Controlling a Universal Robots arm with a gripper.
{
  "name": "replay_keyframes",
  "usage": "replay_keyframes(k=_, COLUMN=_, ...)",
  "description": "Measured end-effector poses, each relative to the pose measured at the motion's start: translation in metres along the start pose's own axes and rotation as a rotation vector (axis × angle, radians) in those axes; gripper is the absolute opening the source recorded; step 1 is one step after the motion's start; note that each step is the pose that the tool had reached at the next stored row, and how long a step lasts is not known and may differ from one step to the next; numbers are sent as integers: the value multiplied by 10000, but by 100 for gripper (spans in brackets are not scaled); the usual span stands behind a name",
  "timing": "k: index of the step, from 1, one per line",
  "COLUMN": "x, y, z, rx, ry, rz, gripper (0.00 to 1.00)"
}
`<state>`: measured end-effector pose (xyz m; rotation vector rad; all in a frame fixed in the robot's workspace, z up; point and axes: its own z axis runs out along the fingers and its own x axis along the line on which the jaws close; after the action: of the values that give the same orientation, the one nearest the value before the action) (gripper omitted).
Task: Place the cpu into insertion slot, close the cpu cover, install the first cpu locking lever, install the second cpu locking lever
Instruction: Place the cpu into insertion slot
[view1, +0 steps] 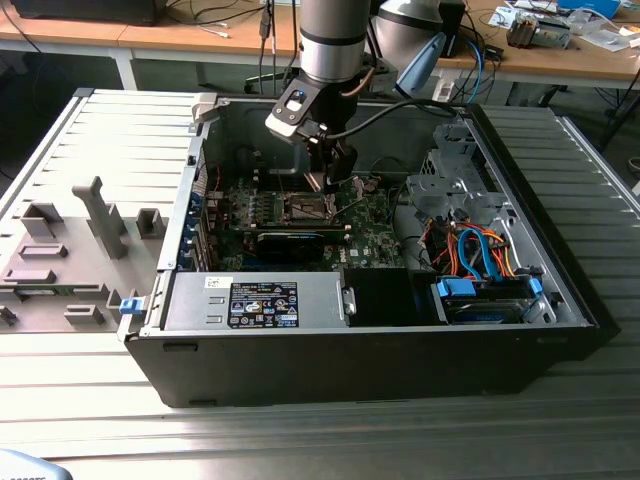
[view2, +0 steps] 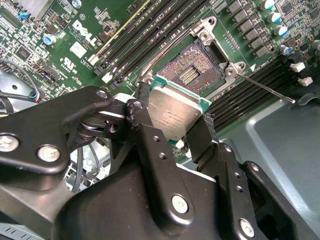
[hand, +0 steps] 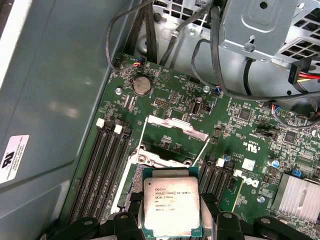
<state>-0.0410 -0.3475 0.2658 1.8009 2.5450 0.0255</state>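
Silver-grey square cpu (hand: 171, 206): pinched in your black gripper's (view2: 174, 120) fingers near the black square insertion slot (view2: 192, 70); ribbed grey metal table (view1: 300, 435) carries the black case (view1: 350, 362), wooden desks (view1: 560, 62) at twelve o'clock.

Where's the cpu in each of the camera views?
Exterior view: too small to tell, at the tip of the gripper over the insertion slot.
Second wrist view: cpu clamped between the fingers, near the insertion slot.
First wrist view: cpu, held.
Shared landmark: the insertion slot.
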Motion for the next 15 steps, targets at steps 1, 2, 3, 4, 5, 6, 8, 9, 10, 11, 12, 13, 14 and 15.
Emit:
replay_keyframes(k=1, x=0, y=0, z=0, rx=0, ry=0, rz=4, gripper=55)
replay_keyframes(k=2, x=0, y=0, z=1, rx=0, ry=0, rz=9, gripper=55)
replay_keyframes(k=3, x=0, y=0, z=1, rx=0, ry=0, rz=14, gripper=55)
replay_keyframes(k=4, x=0, y=0, z=1, rx=0, ry=0, rz=20, gripper=55)
replay_keyframes(k=5, x=0, y=0, z=1, rx=0, ry=-1, rz=24, gripper=55)
replay_keyframes(k=6, x=0, y=0, z=2, rx=0, ry=-1, rz=32, gripper=55)
replay_keyframes(k=8, x=0, y=0, z=2, rx=0, ry=-1, rz=43, gripper=55)
replay_keyframes(k=9, x=0, y=0, z=2, rx=0, ry=-1, rz=49, gripper=55)
replay_keyframes(k=10, x=0, y=0, z=3, rx=1, ry=-2, rz=52, gripper=55)
replay_keyframes(k=11, x=0, y=0, z=3, rx=1, ry=-1, rz=58, gripper=55)
replay_keyframes(k=12, x=0, y=0, z=3, rx=1, ry=-2, rz=64, gripper=55)
replay_keyframes(k=13, x=0, y=0, z=3, rx=0, ry=-2, rz=73, gripper=55)
replay_keyframes(k=14, x=0, y=0, z=3, rx=1, ry=-2, rz=86, gripper=55)
replay_keyframes(k=15, x=0, y=0, z=4, rx=1, ry=-4, rz=125, gripper=55)
